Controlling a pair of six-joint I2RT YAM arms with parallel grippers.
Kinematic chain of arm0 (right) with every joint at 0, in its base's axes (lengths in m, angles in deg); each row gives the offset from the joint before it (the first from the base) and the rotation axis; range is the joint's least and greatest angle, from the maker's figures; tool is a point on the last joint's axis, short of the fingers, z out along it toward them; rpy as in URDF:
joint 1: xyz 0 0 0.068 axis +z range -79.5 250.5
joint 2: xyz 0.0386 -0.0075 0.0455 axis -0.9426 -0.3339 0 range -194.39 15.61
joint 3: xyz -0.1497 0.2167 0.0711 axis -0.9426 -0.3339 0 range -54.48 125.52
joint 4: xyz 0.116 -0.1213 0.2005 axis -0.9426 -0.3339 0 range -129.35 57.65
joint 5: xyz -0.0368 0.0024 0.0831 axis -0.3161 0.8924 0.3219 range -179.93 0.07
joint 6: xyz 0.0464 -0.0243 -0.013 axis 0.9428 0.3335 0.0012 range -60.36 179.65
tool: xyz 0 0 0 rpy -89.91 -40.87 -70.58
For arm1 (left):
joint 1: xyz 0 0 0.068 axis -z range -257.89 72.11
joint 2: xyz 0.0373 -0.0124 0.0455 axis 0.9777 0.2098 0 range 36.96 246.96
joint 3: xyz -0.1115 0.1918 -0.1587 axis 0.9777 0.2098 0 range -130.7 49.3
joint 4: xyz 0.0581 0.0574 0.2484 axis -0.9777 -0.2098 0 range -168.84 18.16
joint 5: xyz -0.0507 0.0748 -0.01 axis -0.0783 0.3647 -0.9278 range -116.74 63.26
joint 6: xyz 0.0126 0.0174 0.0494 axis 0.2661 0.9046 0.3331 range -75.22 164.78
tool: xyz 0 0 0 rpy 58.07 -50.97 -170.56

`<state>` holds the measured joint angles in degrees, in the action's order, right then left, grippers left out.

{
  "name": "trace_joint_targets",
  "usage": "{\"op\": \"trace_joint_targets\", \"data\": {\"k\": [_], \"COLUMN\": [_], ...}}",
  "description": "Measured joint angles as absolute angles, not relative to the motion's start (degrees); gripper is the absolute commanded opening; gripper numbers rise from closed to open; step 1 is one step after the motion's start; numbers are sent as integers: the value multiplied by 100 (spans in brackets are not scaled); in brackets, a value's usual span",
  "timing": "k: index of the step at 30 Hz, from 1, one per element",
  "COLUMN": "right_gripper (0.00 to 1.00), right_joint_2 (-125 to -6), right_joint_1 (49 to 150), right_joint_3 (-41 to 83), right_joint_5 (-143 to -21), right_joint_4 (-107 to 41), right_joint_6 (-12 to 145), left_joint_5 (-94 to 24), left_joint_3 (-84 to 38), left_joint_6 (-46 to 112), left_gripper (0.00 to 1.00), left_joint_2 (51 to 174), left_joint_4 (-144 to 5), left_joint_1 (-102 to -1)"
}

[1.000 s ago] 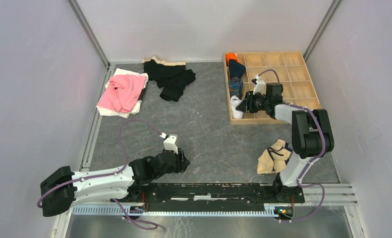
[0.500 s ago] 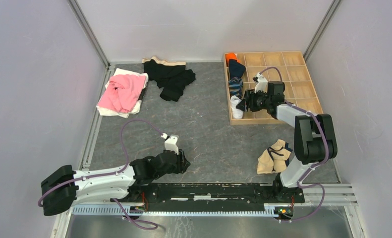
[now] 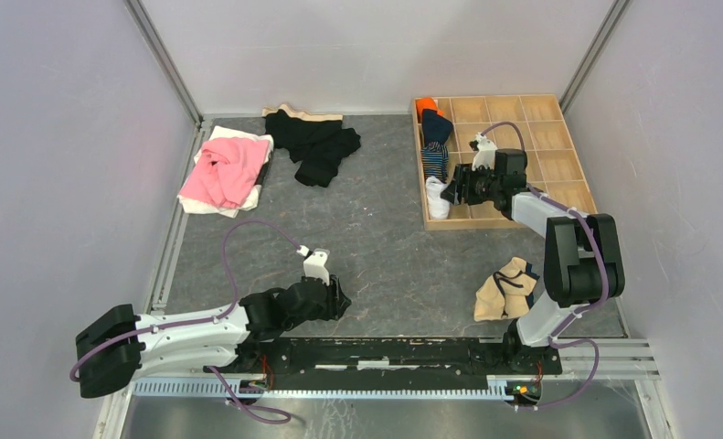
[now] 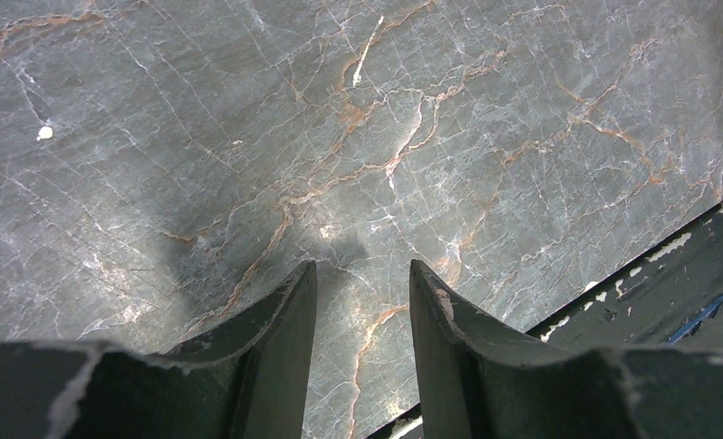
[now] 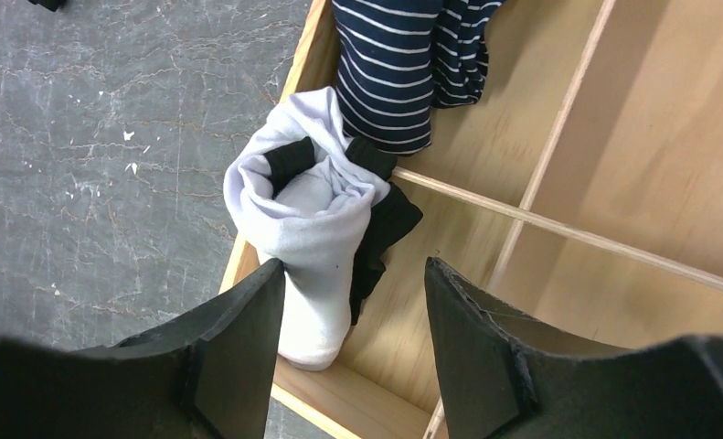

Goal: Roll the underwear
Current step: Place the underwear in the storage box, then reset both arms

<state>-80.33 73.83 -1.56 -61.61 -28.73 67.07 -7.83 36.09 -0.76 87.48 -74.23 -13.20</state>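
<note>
Underwear, white brief with black trim (image 5: 303, 219) (image 3: 436, 199): rolled into a tube, open end up, in the near-left compartment of the wooden divided tray (image 3: 558, 166) (image 5: 540, 137), against the tray's left wall. Underwear, navy brief with thin pale stripes (image 5: 389, 69) (image 3: 435, 161): bunched in the next compartment back, just beyond the thin divider. Further dark bundle (image 3: 437, 127) and orange bundle (image 3: 426, 106): in the two compartments behind, same left column; kind of garment not legible. Tray position: far right corner of the grey veined surface (image 3: 385, 233). Right fingers (image 5: 248, 338) (image 3: 451, 191): spread fairly wide, nothing between them, poised over the near-left compartment with the white roll just beyond the tips; contact with the roll not determinable. Left fingers (image 4: 280, 347) (image 3: 339, 299): set to a narrow gap, holding nothing, low over bare surface near the near edge, left of centre. Tan garment with black trim (image 3: 504, 289): crumpled on the surface at the near right, beside the right arm's base. Pink garment (image 3: 224, 170): heaped on white cloth (image 3: 202, 207) at the far left edge. Black garments (image 3: 315, 143): piled just right of the pink one, toward the far edge.
</note>
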Motion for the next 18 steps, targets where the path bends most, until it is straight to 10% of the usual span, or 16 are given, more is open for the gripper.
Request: {"op": "trace_joint_targets", "data": {"k": [18], "right_gripper": [72], "right_joint_2": [-6761], "right_joint_1": [7385], "right_joint_3": [-180], "right_joint_5": [-6220], "right_joint_4": [-3092], "right_joint_6": [6772], "left_joint_5": [-647], "left_joint_3": [3401], "left_joint_6": [-67], "left_gripper": [58], "left_joint_2": [8488], "left_joint_4": [-7659], "left_joint_1": [-1320]}}
